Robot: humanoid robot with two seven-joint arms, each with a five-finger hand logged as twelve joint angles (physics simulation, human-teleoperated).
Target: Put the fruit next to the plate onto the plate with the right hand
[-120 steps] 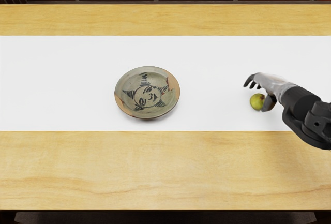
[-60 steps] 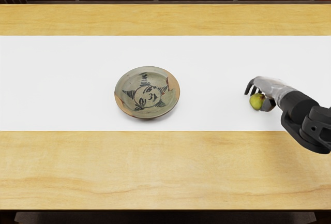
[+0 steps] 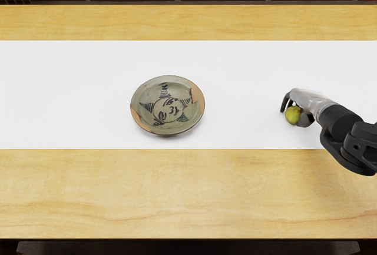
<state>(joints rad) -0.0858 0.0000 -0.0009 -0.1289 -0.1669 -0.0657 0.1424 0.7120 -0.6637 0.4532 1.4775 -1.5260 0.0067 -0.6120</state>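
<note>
Gripping the fruit (image 3: 291,115) with curled fingers (image 3: 284,102), the right hand (image 3: 301,105) rests on the worktop's (image 3: 177,190) white strip (image 3: 76,90), well right of the plate (image 3: 136,113).

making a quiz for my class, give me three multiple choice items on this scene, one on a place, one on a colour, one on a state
1. Where is the fruit relative to the plate?
A. on it
B. apart from it, toward the picture's right
C. touching its left rim

2. What colour is the fruit?
A. yellow-green
B. red
C. blue

3. What is the right hand doing?
A. lying flat on the plate
B. curling its fingers around the fruit
C. out of view

Answers:
1 B, bare white runner lies between the two.
2 A, its skin shows yellow-green.
3 B, fingers and thumb close around the fruit.
</note>
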